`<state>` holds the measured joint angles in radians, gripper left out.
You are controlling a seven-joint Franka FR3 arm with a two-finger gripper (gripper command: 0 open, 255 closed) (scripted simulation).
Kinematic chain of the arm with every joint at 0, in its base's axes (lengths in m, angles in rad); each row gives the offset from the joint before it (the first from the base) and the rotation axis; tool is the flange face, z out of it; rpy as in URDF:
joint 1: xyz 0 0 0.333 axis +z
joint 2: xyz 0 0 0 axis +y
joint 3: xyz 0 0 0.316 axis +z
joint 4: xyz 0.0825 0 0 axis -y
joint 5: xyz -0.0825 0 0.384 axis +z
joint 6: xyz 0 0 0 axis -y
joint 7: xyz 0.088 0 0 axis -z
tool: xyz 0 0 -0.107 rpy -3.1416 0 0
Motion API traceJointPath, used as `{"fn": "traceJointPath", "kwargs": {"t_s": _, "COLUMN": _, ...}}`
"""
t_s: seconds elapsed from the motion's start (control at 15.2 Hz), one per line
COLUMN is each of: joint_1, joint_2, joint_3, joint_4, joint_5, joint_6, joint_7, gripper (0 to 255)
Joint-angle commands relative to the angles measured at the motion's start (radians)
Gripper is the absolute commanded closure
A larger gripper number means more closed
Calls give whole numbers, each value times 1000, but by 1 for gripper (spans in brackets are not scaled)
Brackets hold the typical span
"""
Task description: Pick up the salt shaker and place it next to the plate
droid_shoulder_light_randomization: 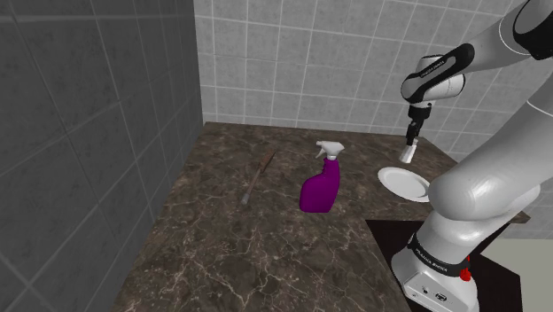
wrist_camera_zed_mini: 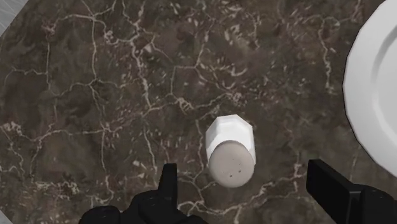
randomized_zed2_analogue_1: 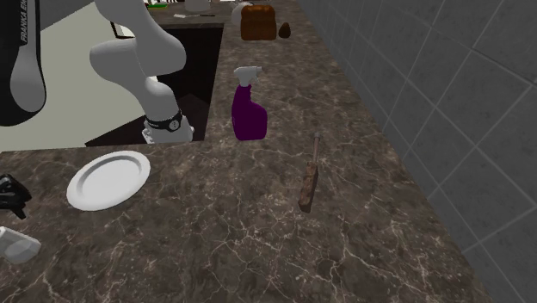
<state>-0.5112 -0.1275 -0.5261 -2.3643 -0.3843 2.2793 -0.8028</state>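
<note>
Your white Franka arm with dark joints (droid_shoulder_light_randomization: 496, 186) arches over, wrist bent down; its all-black two-finger gripper (wrist_camera_zed_mini: 242, 167) points downward, fingers (wrist_camera_zed_mini: 168, 188) spread wide apart.

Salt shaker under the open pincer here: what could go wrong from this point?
1. The salt shaker sits off-centre in the open pincer, nearer one finger than the other. Closing could push or tip it rather than clasp it.
2. The white plate lies close beside the other finger, so coming down might clip its rim.
</note>
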Motion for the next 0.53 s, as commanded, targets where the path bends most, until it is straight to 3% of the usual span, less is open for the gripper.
{"fn": "traceJointPath", "kwargs": {"t_s": 0.0, "joint_1": 0, "joint_2": 0, "joint_3": 0, "joint_4": 0, "joint_5": 0, "joint_6": 0, "joint_7": 0, "gripper": 0}}
{"fn": "traceJointPath", "kwargs": {"t_s": 0.07, "joint_1": 0, "joint_2": 0, "joint_3": 0, "joint_4": 1, "joint_5": 0, "joint_6": 0, "joint_7": 0, "gripper": 0}}
{"fn": "traceJointPath", "kwargs": {"t_s": 0.33, "joint_1": 13, "joint_2": -79, "joint_3": 32, "joint_4": 59, "joint_5": -4, "joint_6": -140, "joint_7": 11, "gripper": 0}}
{"fn": "traceJointPath", "kwargs": {"t_s": 0.46, "joint_1": 13, "joint_2": -79, "joint_3": 33, "joint_4": 58, "joint_5": -4, "joint_6": -140, "joint_7": 11, "gripper": 0}}
